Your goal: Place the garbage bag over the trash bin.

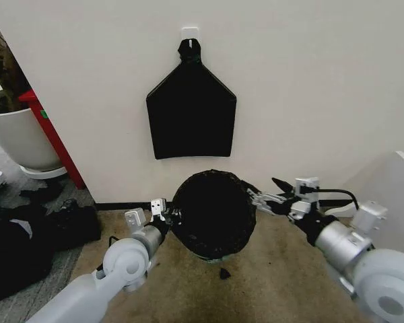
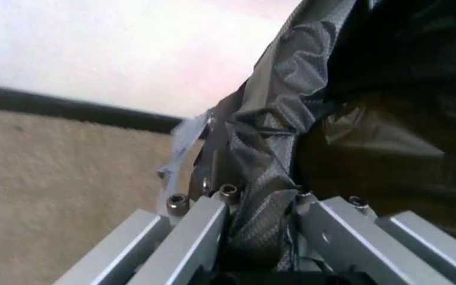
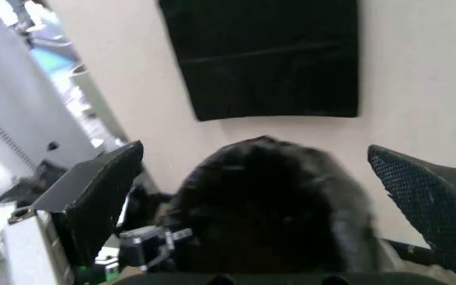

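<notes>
**Bin liner fitting: bag draped over bin, left side pinched, right side free**

Garbage bag (image 1: 212,212): glossy black film, crinkled, spread over the trash bin (image 1: 219,257) on the tan carpet at the foot of the wall; only a pale greenish sliver of the bin's base shows beneath the film.

Left gripper (image 1: 163,211): at the bag's left edge, fingers clamped on a gathered fold of the plastic, as seen close up in the left wrist view (image 2: 260,178).

Right gripper (image 1: 264,198): just beside the bag's right edge, fingers spread apart with nothing between them; right wrist view shows the bag (image 3: 268,202) lying between the two pads.

Also present: flat black bag bundle (image 1: 190,111) hung on the wall; large white plant pot (image 1: 17,138) far left.

Risk, as judged: pulling on the left fold alone could drag the light bin sideways or tip it, or tear the thin film, while the ungripped right edge could slip off the rim
</notes>
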Controlling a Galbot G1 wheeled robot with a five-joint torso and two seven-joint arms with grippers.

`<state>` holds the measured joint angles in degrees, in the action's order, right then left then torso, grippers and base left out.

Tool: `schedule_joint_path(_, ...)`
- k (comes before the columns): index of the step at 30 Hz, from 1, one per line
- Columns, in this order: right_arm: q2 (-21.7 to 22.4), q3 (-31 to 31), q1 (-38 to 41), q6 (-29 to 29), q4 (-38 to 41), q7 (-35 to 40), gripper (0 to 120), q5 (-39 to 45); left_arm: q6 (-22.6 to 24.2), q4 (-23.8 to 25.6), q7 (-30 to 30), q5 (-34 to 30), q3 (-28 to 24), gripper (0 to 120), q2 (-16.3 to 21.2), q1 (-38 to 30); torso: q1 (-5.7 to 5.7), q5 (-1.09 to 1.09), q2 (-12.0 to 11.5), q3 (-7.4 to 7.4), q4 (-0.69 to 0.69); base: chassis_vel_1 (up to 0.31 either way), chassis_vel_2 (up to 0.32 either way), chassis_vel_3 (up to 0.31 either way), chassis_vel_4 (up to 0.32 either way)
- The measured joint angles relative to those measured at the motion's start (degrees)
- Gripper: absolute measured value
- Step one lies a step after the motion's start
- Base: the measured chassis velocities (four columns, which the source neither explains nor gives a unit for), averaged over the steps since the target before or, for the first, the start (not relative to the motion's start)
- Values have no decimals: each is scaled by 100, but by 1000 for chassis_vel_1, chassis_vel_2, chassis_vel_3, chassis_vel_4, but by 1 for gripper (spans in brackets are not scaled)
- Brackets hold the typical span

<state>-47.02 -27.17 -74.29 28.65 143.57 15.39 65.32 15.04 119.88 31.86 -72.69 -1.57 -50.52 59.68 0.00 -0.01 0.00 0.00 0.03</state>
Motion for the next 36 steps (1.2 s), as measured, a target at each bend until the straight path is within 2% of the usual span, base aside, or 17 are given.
schedule_joint_path(7, -118, -104, -210, 5, -8, -18, 100, 16, 314, 110, 590, -361, -20, 1, -40, 14, 0, 1, 0, 0, -2, 0, 0, 0, 0)
schedule_joint_path(11, -322, -265, -504, 0, -16, 154, 100, 10, 515, 75, 1239, -634, -197, 1, -109, -54, 0, 2, 0, 0, -4, 0, 0, 0, 0)
schedule_joint_path(25, -724, -320, -686, -7, -26, 409, 100, -64, 768, -2, 2144, -1237, -329, 1, -279, -39, 0, 1, 0, 0, -3, 0, 0, 0, 0)
schedule_joint_path(36, -717, -327, -708, -19, -31, 638, 100, 36, 925, -198, 2328, -945, -528, 1, -367, -11, 0, 1, 0, 0, -2, 0, 0, 0, 0)
